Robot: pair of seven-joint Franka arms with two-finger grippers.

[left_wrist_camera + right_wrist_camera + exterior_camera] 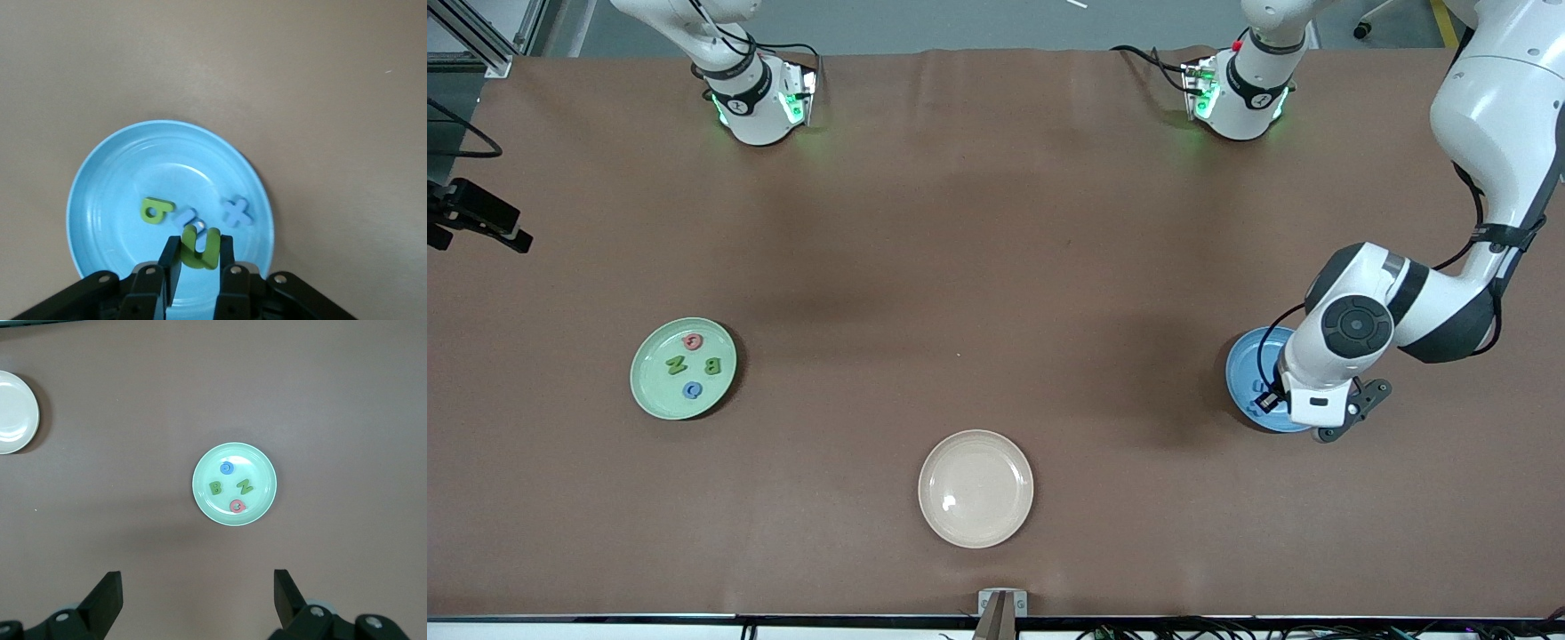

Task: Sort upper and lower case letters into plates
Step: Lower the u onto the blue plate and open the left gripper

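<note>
Letters sorted by case: green u (200,248) pinched in left hand (198,257) over blue plate (107,200) near the left arm's tabletop end, joining b (155,211) and x (237,211). Capitals in green plate (649,391). Right hand (197,600) open, waiting above.

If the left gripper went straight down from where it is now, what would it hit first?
Most likely the blue plate. The left gripper, shut on a green letter, points down over the plate's middle; a small blue letter lies close by. The gripper is a little way above the plate.
</note>
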